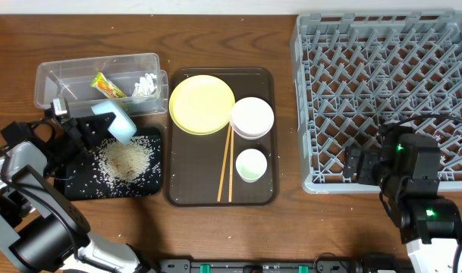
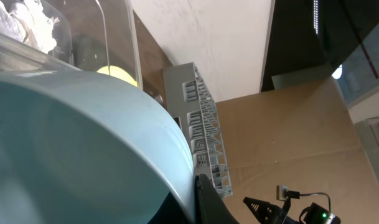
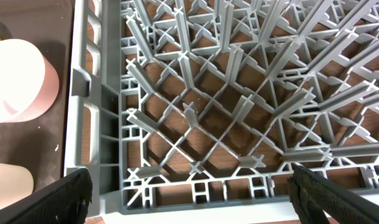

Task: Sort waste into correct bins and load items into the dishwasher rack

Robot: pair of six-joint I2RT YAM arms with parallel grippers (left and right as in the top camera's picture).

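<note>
My left gripper (image 1: 100, 125) is shut on the rim of the light blue bowl (image 1: 118, 121) and holds it tilted above the black tray (image 1: 79, 186), where rice grains (image 1: 127, 159) lie. In the left wrist view the bowl (image 2: 71, 143) fills the frame beside one finger (image 2: 205, 199). The clear box (image 1: 56, 80) holds the green-and-yellow wrapper (image 1: 108, 85) and white paper bits (image 1: 145, 85). The yellow plate (image 1: 202, 104), white-pink bowl (image 1: 252, 117), green cup (image 1: 251, 164) and chopsticks (image 1: 224, 163) lie on the brown serving tray (image 1: 183, 174). My right gripper (image 1: 367, 163) is open and empty over the front left corner of the grey rack (image 1: 382, 91).
Loose rice grains are scattered on the black tray. In the right wrist view the rack's pegs (image 3: 226, 112) lie under the open fingers (image 3: 195, 202), with the white-pink bowl (image 3: 21, 78) and the cup (image 3: 9, 186) at the left.
</note>
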